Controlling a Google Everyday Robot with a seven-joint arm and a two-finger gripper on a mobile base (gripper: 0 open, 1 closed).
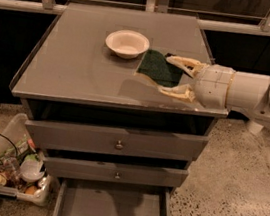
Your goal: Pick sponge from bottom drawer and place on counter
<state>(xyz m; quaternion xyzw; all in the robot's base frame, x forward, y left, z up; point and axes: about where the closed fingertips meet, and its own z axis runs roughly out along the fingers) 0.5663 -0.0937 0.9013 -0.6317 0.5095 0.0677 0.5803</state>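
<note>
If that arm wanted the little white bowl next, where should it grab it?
Probably by the rim of the bowl on its right side, coming down from above with one finger inside and one outside. It stands upright and open, with a thin flared wall. The gripper is just right of it over the counter, shut on the sponge, so that goes down first.

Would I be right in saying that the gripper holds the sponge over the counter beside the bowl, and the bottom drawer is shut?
Not quite: the camera view shows the bottom drawer pulled open. The rest stands: the gripper holds the sponge over the counter beside the bowl.
</note>
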